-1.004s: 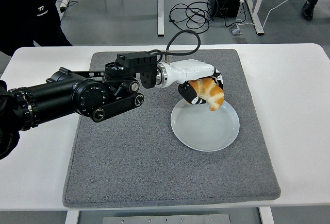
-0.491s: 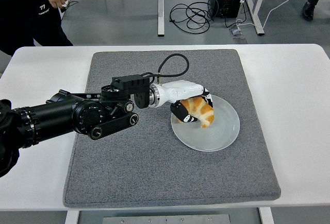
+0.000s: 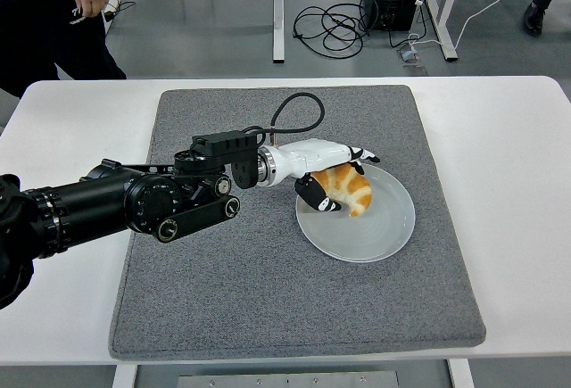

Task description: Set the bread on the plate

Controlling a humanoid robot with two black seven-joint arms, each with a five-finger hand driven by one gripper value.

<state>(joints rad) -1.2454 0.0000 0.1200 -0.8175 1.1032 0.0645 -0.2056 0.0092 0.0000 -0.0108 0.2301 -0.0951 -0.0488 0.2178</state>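
The bread, a golden croissant, lies on the left part of the round white plate at the middle right of the grey mat. My left hand reaches in from the left and sits right at the bread. Its fingers are stretched out above the bread and its thumb is low at the plate's left rim. The hand looks open around the bread rather than clamped on it. The right arm is not in view.
A grey mat covers the middle of the white table. A person in dark clothes stands at the far left behind the table. Cables and desk legs lie on the floor beyond.
My left hand came almost straight down with the bread, onto the plate. Its fingers have since spread off the bread.
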